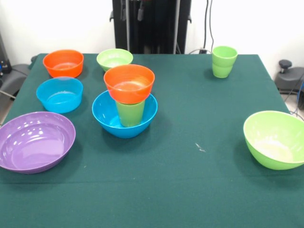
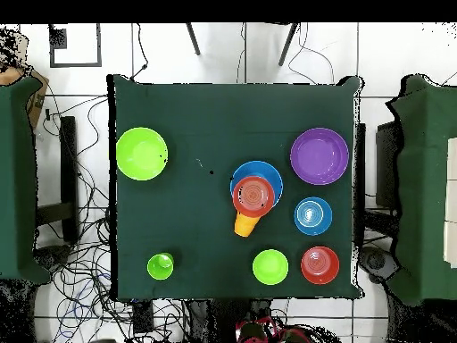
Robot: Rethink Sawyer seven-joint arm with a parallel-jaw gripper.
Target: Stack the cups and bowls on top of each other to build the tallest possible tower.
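The tower stands left of the table's middle: a blue bowl holds a green cup, and an orange bowl sits upright on the cup. From above the orange bowl overlaps the blue bowl. Loose on the green cloth are a purple bowl, a light blue bowl, an orange bowl, a small lime bowl, a large lime bowl and two nested green cups. My gripper is drawn back at the top edge, dark against the pedestal.
The table is covered in dark green cloth and ends close behind the far bowls. A small white scrap lies on the cloth. Cables cover the floor around the table, and other green tables flank it.
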